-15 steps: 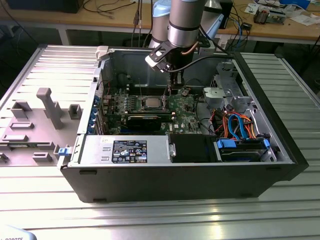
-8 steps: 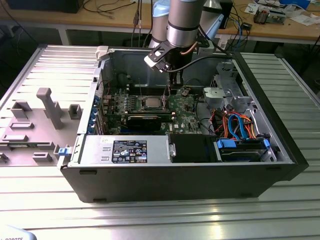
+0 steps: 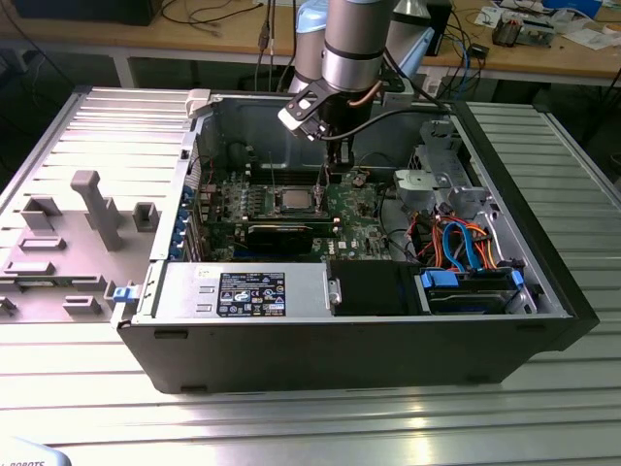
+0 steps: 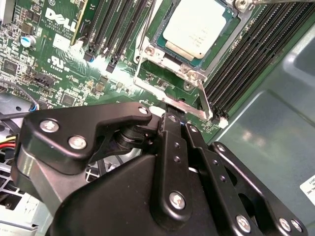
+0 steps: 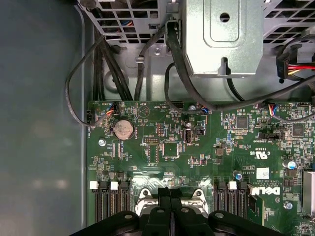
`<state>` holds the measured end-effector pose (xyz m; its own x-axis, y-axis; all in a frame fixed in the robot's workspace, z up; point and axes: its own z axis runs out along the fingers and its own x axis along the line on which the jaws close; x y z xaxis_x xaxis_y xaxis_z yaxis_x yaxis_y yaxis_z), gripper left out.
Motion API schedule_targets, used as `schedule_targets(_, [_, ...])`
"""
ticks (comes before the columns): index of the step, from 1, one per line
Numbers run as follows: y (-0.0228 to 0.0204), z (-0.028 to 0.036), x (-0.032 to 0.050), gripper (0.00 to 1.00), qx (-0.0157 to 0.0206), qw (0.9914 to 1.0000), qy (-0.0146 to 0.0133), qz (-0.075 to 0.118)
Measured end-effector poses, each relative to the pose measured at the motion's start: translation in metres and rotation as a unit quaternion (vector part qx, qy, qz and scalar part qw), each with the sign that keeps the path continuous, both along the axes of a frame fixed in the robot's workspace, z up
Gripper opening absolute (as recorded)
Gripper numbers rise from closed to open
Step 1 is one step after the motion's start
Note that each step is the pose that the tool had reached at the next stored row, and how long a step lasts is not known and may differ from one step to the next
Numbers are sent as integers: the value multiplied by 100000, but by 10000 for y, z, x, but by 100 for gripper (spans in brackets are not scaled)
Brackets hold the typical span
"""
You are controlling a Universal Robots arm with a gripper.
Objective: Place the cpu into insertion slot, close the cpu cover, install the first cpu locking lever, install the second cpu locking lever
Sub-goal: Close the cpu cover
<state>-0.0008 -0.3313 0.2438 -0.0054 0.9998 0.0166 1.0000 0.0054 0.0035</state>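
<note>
while the cpu [image 4: 197,27] lies seated, the claw [image 4: 178,120] hangs just beside it.

I had the work set on a ribbed metal tabletop [image 3: 572,165], its grooves running side to side, with soft bright patches of light glaring off the near edge. On the exterior view's left lay a grey moulded tray [image 3: 68,243] with upright blocks. Behind, a long wooden bench [image 3: 223,41] ran along the back, strewn with dark cables [image 3: 209,15] and, toward the exterior view's right, loose papers [image 3: 592,37]. Beneath it was shadow.
</note>
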Motion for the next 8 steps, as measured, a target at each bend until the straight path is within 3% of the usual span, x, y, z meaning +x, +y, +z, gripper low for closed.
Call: schedule_targets(8, [0, 0, -17, 11, 0, 100000, 1, 5])
